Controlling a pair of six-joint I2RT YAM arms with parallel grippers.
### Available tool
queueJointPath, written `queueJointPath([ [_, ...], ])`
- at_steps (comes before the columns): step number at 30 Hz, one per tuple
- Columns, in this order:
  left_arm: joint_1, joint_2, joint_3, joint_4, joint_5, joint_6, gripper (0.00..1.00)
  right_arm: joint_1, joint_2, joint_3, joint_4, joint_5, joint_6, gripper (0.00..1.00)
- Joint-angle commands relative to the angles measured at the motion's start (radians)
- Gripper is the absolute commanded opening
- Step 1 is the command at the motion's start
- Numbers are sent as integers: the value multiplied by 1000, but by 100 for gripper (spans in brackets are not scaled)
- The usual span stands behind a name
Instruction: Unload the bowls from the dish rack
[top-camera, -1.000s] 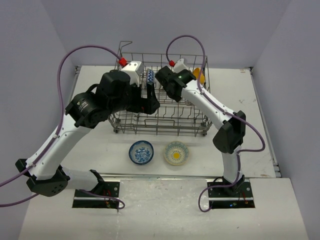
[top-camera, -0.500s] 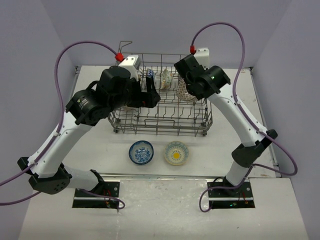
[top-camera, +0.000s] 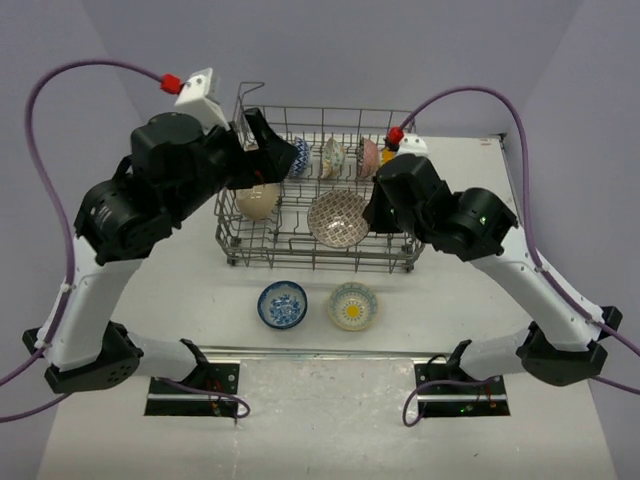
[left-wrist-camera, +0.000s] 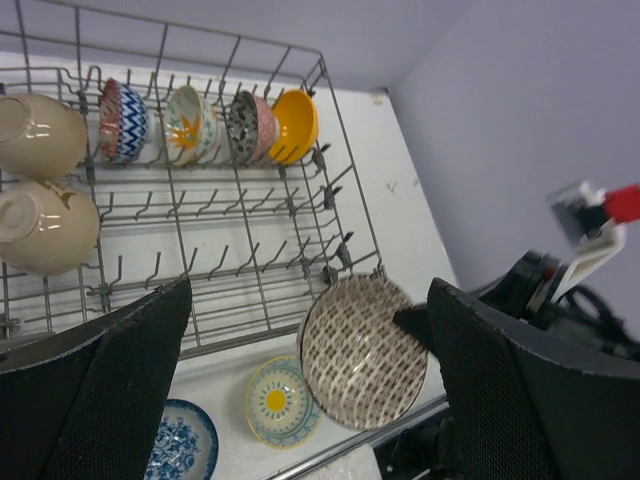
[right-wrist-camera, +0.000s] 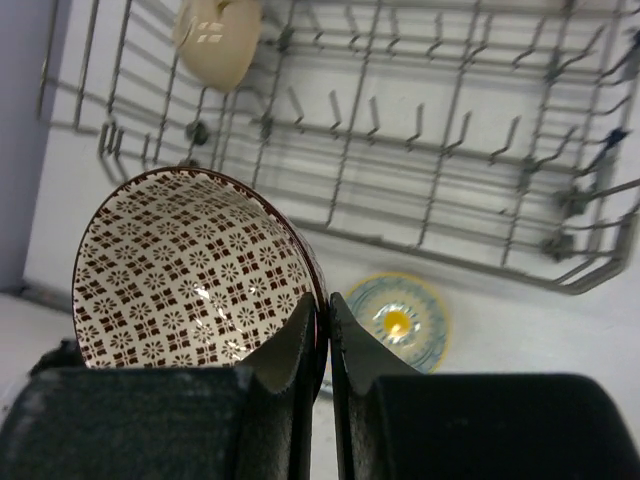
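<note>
The grey wire dish rack (top-camera: 320, 262) stands mid-table. My right gripper (right-wrist-camera: 328, 300) is shut on the rim of a brown-patterned bowl (right-wrist-camera: 190, 270), which hangs tilted above the rack's front right part (top-camera: 337, 218). My left gripper (left-wrist-camera: 310, 380) is open and empty, raised over the rack's left end (top-camera: 265, 145). Two beige bowls (left-wrist-camera: 45, 228) lie at the rack's left. Along its back row stand a blue zigzag bowl (left-wrist-camera: 123, 120), an orange-flower bowl (left-wrist-camera: 190, 125), a grey-pink bowl (left-wrist-camera: 250, 125) and a yellow-orange bowl (left-wrist-camera: 292, 125).
A blue-patterned bowl (top-camera: 283, 304) and a yellow-centred bowl (top-camera: 353, 306) sit upright on the table in front of the rack. Purple cables loop high over both arms. The rack's raised handle (top-camera: 250, 90) is at its back left corner.
My right gripper has lifted the brown-patterned bowl out of the rack's back right and carried it forward. My left arm has risen, still open.
</note>
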Motion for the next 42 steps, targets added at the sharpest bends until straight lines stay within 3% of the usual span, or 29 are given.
queueJointPath([
  [1,8,-104,-24,-1,-162,-49,100,76,-53,-134,193,-121,153,0],
  [7,8,-191,-81,-42,-219,-74,100,168,-101,-411,478,-195,348,0],
  [15,8,-240,-168,-66,-211,-91,100,237,33,-459,555,-175,408,0],
  [22,8,-243,-201,-82,-160,-91,100,245,109,-552,619,-184,416,0],
  [33,8,-202,-224,-130,-105,-81,100,245,191,-716,875,-178,310,0],
  [42,8,-217,-260,-130,-101,-75,100,248,192,-830,1004,-175,293,0],
])
